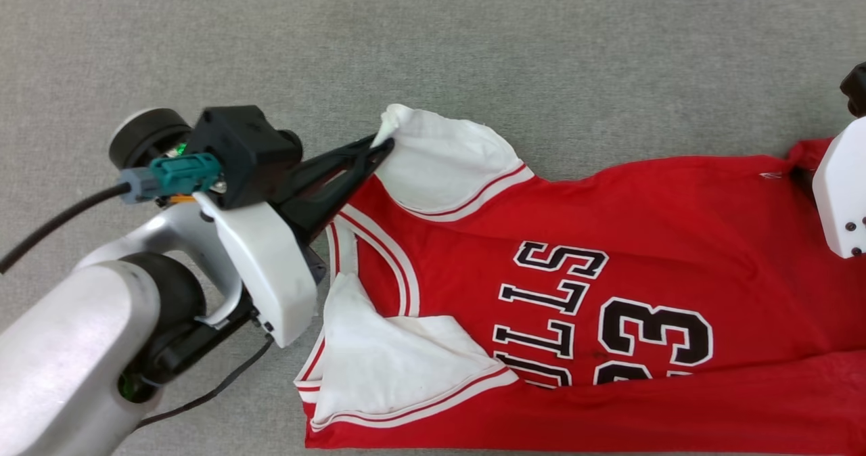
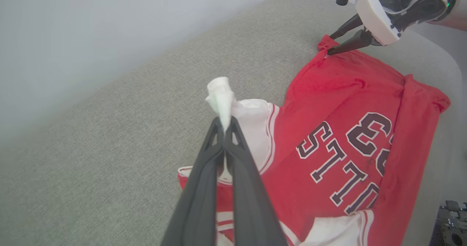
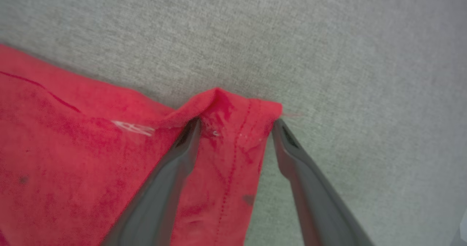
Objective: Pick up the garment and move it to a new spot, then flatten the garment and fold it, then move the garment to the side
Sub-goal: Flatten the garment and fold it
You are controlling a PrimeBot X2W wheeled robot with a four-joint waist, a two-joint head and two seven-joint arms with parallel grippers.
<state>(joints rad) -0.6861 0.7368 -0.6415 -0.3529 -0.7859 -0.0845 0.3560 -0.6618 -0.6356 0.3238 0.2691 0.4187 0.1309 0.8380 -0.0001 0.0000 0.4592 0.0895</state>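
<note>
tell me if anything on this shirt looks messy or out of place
Yes, the shirt isn't flat. Its near long edge is folded over the lettering, hiding part of it, and the near sleeve is flipped onto the chest.

The garment (image 1: pixel 643 212) lies on the surface (image 1: pixel 473 50), left hand (image 1: pixel 382 146) at its left end, right hand (image 3: pixel 237 125) opposite.
</note>
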